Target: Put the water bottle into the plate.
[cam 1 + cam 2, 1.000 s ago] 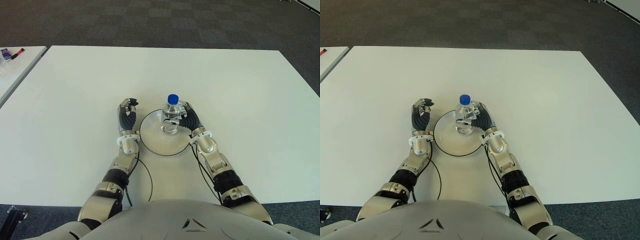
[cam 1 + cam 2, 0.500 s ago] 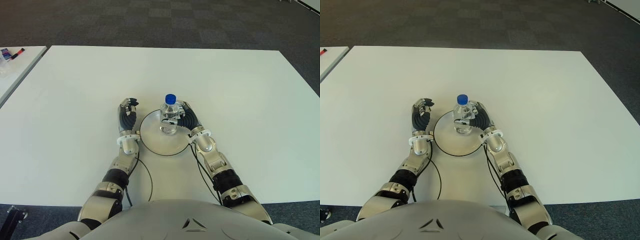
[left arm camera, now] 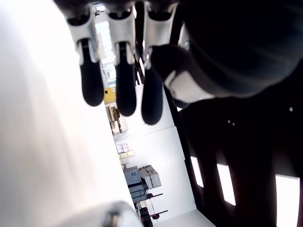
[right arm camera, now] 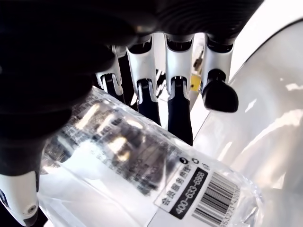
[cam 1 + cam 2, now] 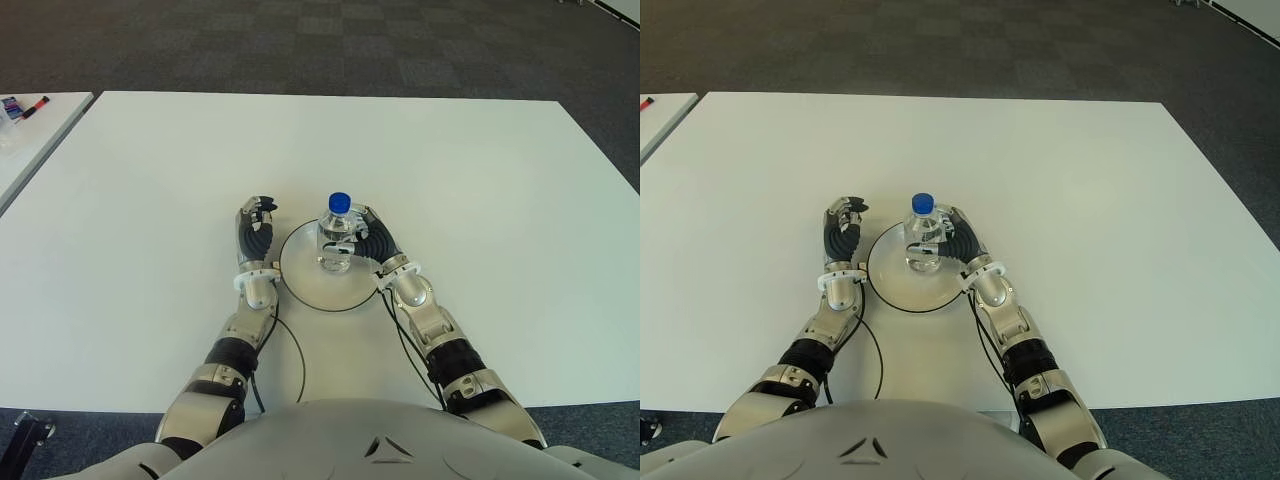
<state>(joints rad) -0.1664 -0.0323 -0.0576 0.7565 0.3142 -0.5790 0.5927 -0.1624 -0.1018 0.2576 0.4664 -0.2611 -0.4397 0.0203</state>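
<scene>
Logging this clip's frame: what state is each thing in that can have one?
water bottle: upright, blue cap on, over the plate, gripped; contact with the plate unclear.
plate: flat on the white table, right side up.
right hand: shut around the bottle.
left hand: curled, holding nothing, left of the plate.

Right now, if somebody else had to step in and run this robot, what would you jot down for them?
Right hand: fingers wrapped around the water bottle, holding it upright over the plate.
Left hand: fingers curled, holding nothing, just left of the plate on the white table.
Done: bottle grasped and brought onto or just above the plate; contact is not clear.
Left: probably set it down fully, open the right hand, pull it away.
</scene>
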